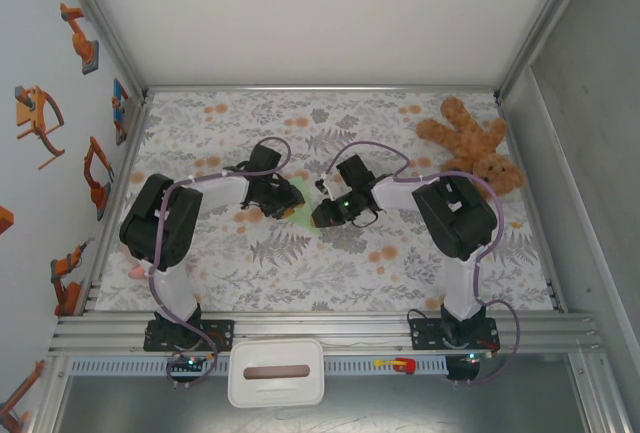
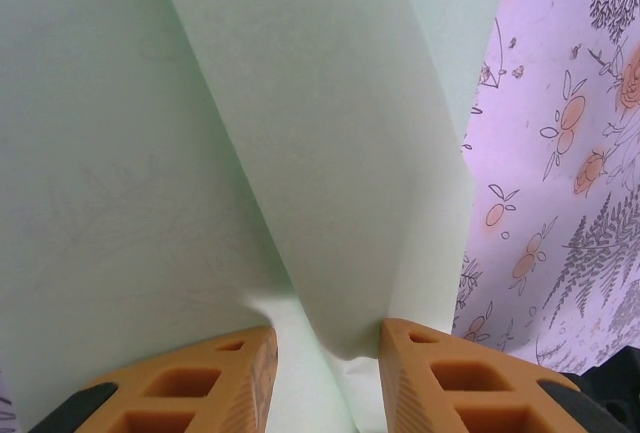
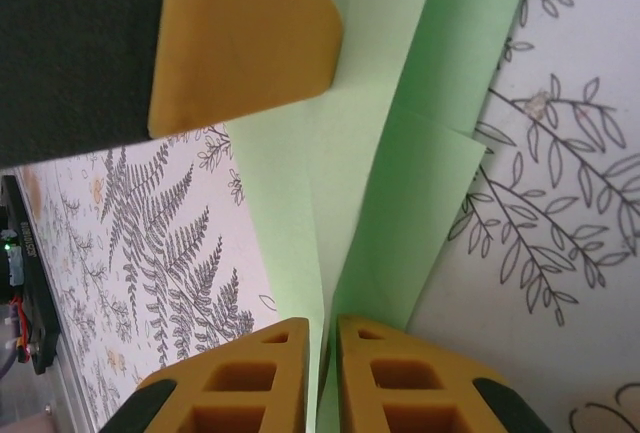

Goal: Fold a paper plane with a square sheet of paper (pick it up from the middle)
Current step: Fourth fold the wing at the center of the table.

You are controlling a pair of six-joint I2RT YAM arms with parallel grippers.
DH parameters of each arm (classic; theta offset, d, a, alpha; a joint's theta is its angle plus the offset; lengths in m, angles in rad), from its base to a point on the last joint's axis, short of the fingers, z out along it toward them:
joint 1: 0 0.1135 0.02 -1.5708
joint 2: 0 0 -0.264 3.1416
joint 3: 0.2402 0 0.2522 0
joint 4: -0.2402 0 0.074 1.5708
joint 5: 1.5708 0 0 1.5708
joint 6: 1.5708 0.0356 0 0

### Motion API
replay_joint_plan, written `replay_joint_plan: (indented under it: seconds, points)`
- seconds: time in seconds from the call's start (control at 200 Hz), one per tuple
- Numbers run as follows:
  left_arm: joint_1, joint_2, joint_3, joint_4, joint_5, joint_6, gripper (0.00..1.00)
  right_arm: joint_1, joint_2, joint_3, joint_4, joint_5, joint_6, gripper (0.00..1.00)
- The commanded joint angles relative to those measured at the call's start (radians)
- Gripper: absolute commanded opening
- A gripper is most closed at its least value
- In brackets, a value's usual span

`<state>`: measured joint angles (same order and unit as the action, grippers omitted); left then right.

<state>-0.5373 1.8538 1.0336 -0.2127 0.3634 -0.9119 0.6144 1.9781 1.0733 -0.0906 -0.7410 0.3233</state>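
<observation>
The two arms meet in the middle of the flowery surface (image 1: 300,273), and the paper plane (image 3: 370,183) lies there between them. It is pale green and only partly folded, with flat layers on top of each other and a long crease down the middle. The left gripper (image 2: 325,338) has its jaws partly apart. A raised fold of the paper sits in the gap and touches only the right-hand orange finger, and the paper is a bit crumpled there, but these jaws stand open around that fold and do not grip it. The right gripper (image 3: 323,328) has its jaws very narrow, with only a thin slit between them. The crease of the paper runs right into that slit, but I cannot tell if the jaws squeeze it or just stand beside it. One orange finger of the left gripper rests on the paper on the far side. A brown teddy bear (image 1: 470,143) lies in the far right corner, well apart from the paper. A white box (image 1: 277,373) sits at the near edge between the arm bases.
</observation>
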Motion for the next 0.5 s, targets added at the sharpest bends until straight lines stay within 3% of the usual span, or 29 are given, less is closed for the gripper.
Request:
replay_joint_plan:
  seconds: [0.0, 0.255, 0.496]
  points:
    - [-0.006, 0.085, -0.038, -0.127, -0.097, 0.029, 0.36, -0.007, -0.005, -0.018, -0.034, -0.027, 0.013, 0.13]
    - [-0.005, 0.058, -0.024, -0.124, -0.092, 0.034, 0.36, -0.01, 0.049, -0.01, -0.038, -0.037, 0.021, 0.08]
    - [-0.004, -0.065, 0.041, -0.087, -0.05, 0.069, 0.37, -0.021, 0.068, -0.012, -0.043, -0.023, 0.044, 0.06]
